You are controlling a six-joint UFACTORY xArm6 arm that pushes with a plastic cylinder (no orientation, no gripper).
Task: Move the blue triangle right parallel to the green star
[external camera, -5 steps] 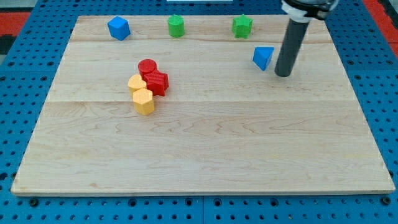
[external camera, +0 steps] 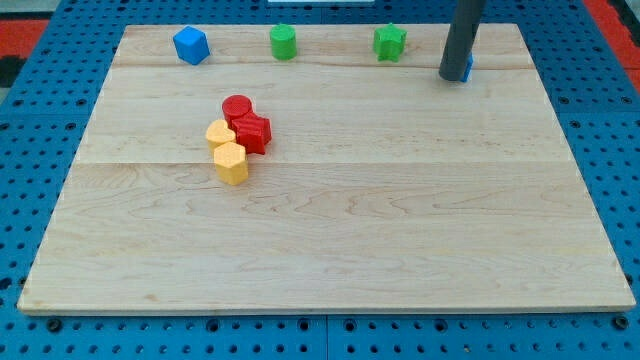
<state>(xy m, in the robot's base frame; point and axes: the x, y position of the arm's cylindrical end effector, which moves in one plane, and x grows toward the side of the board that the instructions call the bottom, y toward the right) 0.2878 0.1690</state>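
Blue triangle [external camera: 467,69]: mostly hidden behind my tip [external camera: 452,78], near desk [external camera: 330,230] top, right of green star [external camera: 389,42]. No hand fitted; nothing held. Advice: nudge gently, level with star.

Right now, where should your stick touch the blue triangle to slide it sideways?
Hard to say exactly: my tip hides nearly all of the blue triangle, with only a sliver peeking out on the view's right. It sits a little nearer the front than the green star. For more rightward travel, I'd press its view-left side.
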